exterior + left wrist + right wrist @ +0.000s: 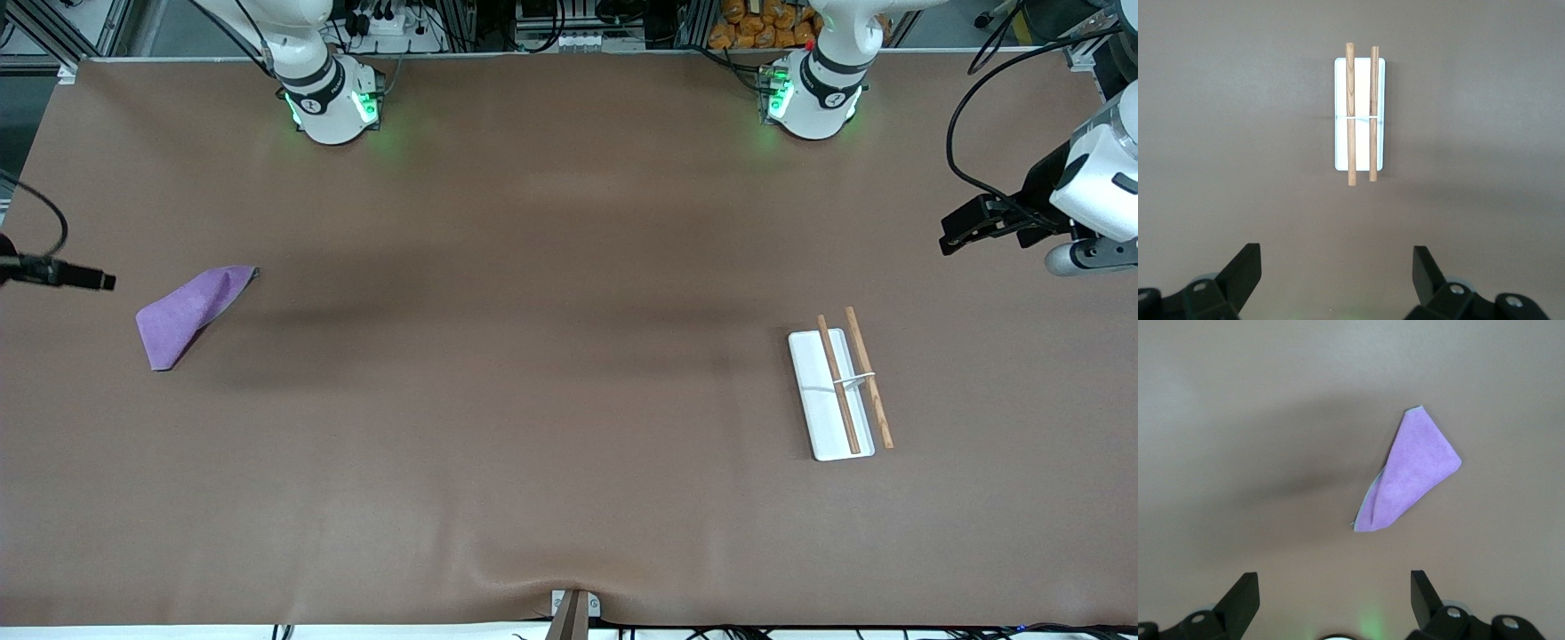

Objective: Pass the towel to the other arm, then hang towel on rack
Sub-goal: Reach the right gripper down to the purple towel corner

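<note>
Purple towel (191,311): lying flat, folded triangular, near the table's (533,400) right-arm edge. White rack (831,391) with two wooden rails: sitting toward the left-arm end. Left gripper (1337,273): hovering, fingers apart, at the left-arm edge. Right gripper (1335,597): hovering, fingers apart, near the towel.

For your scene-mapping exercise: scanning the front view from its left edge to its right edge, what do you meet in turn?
Right tool → towel → rack → left tool, each tool out at its own end of the table.
</note>
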Motion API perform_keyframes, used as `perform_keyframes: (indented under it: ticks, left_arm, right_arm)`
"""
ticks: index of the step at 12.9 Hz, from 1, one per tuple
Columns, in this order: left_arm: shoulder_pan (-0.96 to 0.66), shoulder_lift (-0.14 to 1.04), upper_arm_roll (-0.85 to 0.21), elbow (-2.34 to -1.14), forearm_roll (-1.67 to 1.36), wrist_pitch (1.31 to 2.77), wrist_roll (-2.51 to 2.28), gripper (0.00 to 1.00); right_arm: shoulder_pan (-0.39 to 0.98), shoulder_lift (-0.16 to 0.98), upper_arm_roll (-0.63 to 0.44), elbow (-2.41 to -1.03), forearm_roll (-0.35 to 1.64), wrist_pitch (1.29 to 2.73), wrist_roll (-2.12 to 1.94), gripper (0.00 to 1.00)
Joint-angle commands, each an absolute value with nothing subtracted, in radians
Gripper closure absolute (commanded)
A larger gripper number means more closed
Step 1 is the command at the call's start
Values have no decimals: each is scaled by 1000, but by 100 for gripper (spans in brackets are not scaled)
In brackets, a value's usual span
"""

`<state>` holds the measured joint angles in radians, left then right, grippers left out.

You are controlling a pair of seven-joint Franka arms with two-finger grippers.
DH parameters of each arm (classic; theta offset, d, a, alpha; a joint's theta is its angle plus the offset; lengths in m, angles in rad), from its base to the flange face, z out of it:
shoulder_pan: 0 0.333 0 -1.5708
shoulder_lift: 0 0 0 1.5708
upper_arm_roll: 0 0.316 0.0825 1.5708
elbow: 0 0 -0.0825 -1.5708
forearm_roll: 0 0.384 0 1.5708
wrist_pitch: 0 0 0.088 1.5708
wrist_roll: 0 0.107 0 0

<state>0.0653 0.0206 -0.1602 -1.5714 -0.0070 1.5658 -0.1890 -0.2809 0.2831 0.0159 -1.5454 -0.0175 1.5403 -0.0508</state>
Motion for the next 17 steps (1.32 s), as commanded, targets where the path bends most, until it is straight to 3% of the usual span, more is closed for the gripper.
perform_keyframes:
  ticks: [1,4,7,9,12,17]
  left_arm:
    - [67,17,-160,-1569,-23,1557,-170,0]
    - [67,17,-160,-1574,-21,1557,-169,0]
    - [69,17,-160,-1574,-21,1557,-170,0]
    - [69,15,-160,-1577,-21,1557,-169,0]
    - [74,15,-160,-1577,-21,1557,-169,0]
    - [83,17,-160,-1583,-21,1557,-164,0]
  right_arm:
    - [-340,318,32,-1682,-23,1691,-67,0]
    - [-405,344,34,-1805,-11,1853,-100,0]
    - [-445,367,35,-1886,-9,1888,-98,0]
    - [-474,367,35,-1975,-8,2006,-100,0]
    - [-491,393,37,-2006,-6,2043,-101,2]
    - [-492,448,37,-2028,34,2091,-101,28]
